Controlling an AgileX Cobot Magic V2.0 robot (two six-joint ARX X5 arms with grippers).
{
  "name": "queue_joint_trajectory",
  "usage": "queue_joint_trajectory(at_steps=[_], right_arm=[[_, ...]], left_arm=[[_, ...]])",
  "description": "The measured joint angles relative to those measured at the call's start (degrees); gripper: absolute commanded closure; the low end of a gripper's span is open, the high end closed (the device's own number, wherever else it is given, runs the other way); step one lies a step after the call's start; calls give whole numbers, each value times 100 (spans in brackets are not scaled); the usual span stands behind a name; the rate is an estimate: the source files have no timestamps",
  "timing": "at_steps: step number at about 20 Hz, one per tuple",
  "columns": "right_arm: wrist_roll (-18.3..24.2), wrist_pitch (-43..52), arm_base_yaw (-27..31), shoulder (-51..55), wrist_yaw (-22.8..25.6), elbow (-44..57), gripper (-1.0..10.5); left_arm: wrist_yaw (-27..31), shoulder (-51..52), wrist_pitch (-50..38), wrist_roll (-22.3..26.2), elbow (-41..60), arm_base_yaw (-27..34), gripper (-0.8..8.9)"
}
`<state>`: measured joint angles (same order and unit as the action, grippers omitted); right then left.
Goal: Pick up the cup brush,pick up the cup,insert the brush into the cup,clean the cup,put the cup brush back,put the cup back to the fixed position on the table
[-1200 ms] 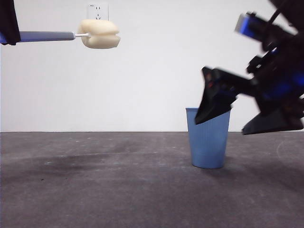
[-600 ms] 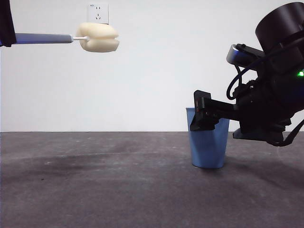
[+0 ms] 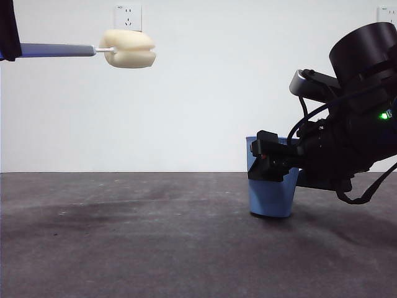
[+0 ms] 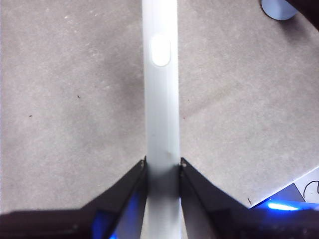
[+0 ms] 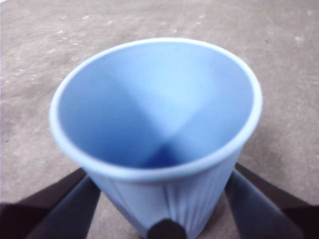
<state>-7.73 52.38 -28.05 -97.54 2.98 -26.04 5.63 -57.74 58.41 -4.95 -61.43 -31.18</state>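
Note:
My left gripper (image 4: pixel 163 162) is shut on the grey handle of the cup brush (image 4: pixel 160 89). It holds the brush level and high at the left of the front view, where the cream sponge head (image 3: pixel 128 48) points right. The light blue cup (image 3: pixel 271 189) stands on the table (image 3: pixel 136 236) at the right. It fills the right wrist view (image 5: pixel 154 104), open mouth toward the camera. My right gripper (image 3: pixel 270 164) reaches in from the right, with one jaw against each side of the cup's upper wall (image 5: pixel 162 199).
A white wall with a power socket (image 3: pixel 128 16) stands behind the table. The right arm's dark bulk (image 3: pixel 353 130) fills the right side of the front view. The cup also shows small in the left wrist view (image 4: pixel 279 7).
My right gripper swung down from above the cup and levelled out around its upper part. The cup stayed at about the same spot. The brush and left gripper stayed put.

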Motion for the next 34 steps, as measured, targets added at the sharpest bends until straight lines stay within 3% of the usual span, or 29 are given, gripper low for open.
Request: queue_joint_trajectory(at_steps=[2, 7, 10, 13, 17, 21, 27, 34], right_arm=[[22, 68, 0, 0, 0, -2, 949], [90, -120, -15, 55, -284, -9, 959], [208, -1132, -146, 835, -282, -11, 959], [678, -2924, -315, 1950, -267, -278, 960], [1471, -5803, -490, 2859, 358, -1189, 960], [2363, -7901, -616, 2881, 1040, -1985, 960], [3703, -8686, -1257, 2848, 1858, -2155, 960], [4426, -9058, -1884, 2824, 2603, -2159, 960]], left_arm=[[0, 0, 0, 0, 0, 0, 822], [2, 0, 4, 57, -2, 0, 822], [7, -46, 55, 409, 0, 0, 822], [2, -181, 107, 892, -2, 0, 822], [-122, -350, 192, 1532, -2, 0, 822], [-837, -474, 289, 2317, 0, -13, 822], [-909, -588, 501, 2660, -2, -544, 822], [-883, -1196, 621, 2583, -2, -1207, 822]])
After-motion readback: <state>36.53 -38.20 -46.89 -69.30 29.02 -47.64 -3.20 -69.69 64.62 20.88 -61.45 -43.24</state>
